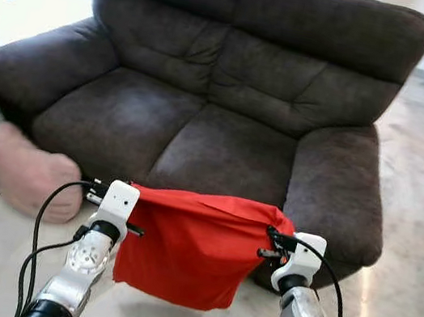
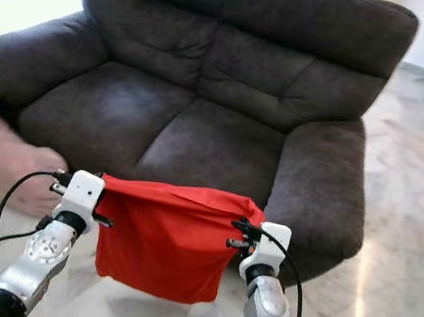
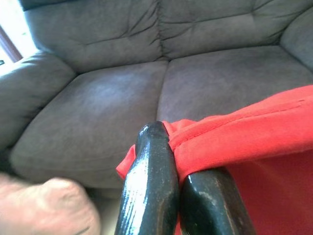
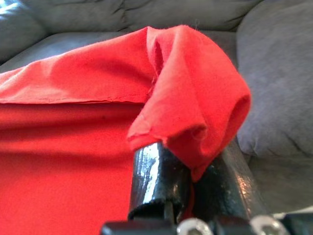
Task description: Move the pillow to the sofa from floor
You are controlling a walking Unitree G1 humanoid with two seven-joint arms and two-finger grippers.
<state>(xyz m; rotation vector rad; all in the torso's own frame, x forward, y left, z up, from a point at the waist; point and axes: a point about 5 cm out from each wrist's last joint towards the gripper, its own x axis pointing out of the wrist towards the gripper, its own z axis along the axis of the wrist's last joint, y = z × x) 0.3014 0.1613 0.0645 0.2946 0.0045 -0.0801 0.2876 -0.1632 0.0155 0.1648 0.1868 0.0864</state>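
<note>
Claws, left [image 1: 99, 190] and right [image 1: 272, 243], are clamped on the red pillow [image 1: 192, 245], which should be kept level and carried over the sofa [image 1: 223, 140] seat.

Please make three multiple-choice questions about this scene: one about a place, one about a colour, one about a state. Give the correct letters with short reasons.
1. Where does the rounded pale pink pillow lie?
A. on the seat cushions
B. on the floor by the front corner of the dark grey-brown fabric sofa, on the robot's left
C. on the backrest

2. What colour is the soft cloth pillow held by the claws?
A. red
B. blue
C. white

3. How is the red pillow held?
A. by the left claw alone
B. lying free on the floor
C. pinched at its two upper corners, the right claw taking the other one

Answers: 1 B, it rests on the marble floor beside the armrest. 2 A, the fabric is bright red. 3 C, both wrist views show black fingers closed on red cloth.
</note>
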